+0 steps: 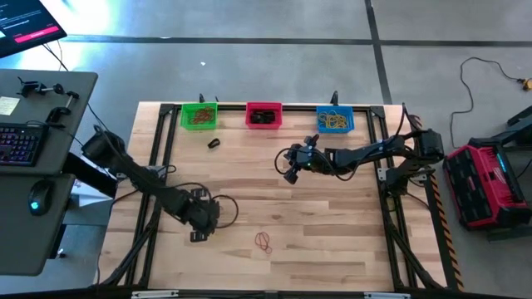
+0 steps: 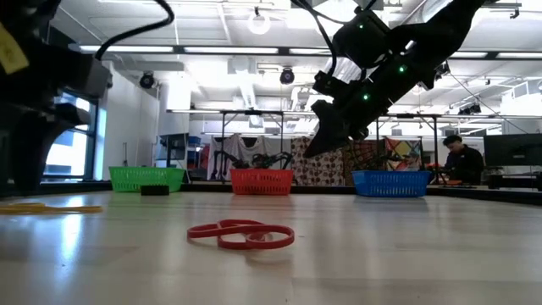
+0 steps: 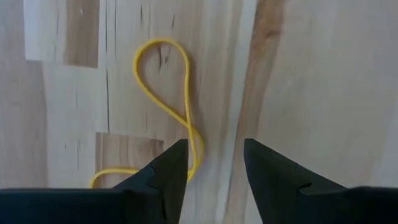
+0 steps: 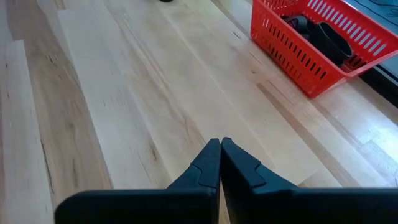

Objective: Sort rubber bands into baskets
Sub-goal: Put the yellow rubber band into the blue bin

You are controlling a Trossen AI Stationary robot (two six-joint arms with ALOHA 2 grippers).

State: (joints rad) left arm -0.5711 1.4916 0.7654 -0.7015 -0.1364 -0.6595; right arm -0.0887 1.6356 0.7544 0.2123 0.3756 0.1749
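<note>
Here the left gripper point(image 1: 202, 218) sits low over the table point(image 1: 332, 249) in the lower left of the high view, its two dark fingers point(image 3: 168, 174) spread apart and straddling one end of a yellow rubber band point(image 3: 166, 93) that lies twisted into a figure-eight on the wood. The right gripper point(image 1: 291, 164) hangs above the table's middle, right of centre in the high view, with its fingers point(image 4: 211, 165) pressed together and nothing between them. Along the table's far edge, at the top of the high view, stand the green basket point(image 1: 199, 115), the red basket point(image 1: 263, 115) and the blue basket point(image 1: 335, 120), each with bands inside. A red rubber band point(image 1: 264, 242) lies loose at lower centre, and a small black object point(image 1: 214, 143) rests just below the green basket.
</note>
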